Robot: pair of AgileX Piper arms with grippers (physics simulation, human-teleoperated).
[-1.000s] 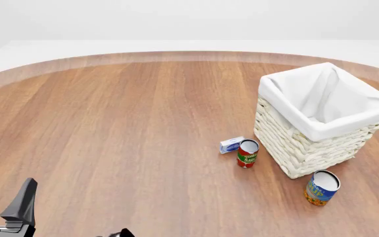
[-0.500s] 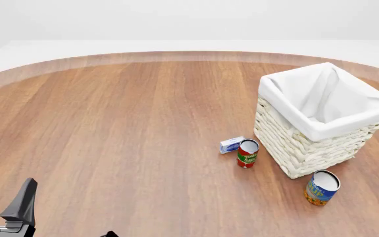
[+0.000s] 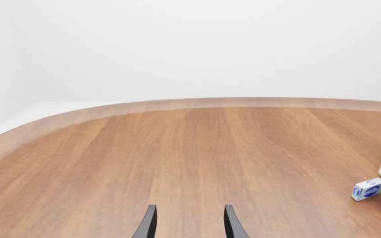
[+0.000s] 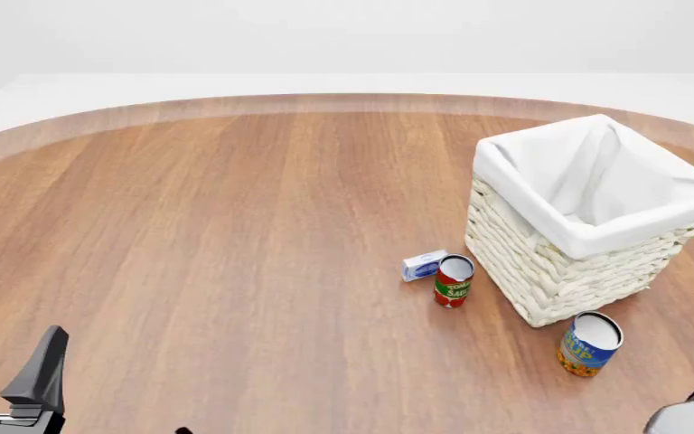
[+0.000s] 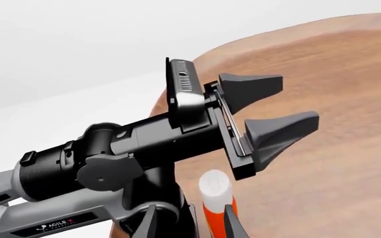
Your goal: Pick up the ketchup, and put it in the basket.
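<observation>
Two grippers, both mine, both low at the near table edge, far from the basket (image 4: 595,212). Taking it left to right.

Left gripper (image 4: 7,366): well left of the basket, fingers spread, nothing between them. My guess is it idles there to keep out of the way.

Small blue-and-white box (image 4: 425,265): lying on the table just left of the basket's near corner. Red-and-green can (image 4: 452,281): upright, just beside the box, close to the basket wall without touching it, as far as I can tell.

Basket: upright on the table, white cloth folded over the rim. What shows of its inside is only cloth; the bottom is hidden.

Blue-and-orange can (image 4: 589,344): upright, just in front of the basket's near side.

Right gripper (image 5: 189,223): barely in the front view, at the near table edge, well to the basket's left. Its wrist camera shows the ketchup (image 5: 215,201) upright between the fingers, white cap up. Whether they pinch it or only flank it, I cannot tell. Ketchup not yet in the basket; lift and carry remain, I judge.
</observation>
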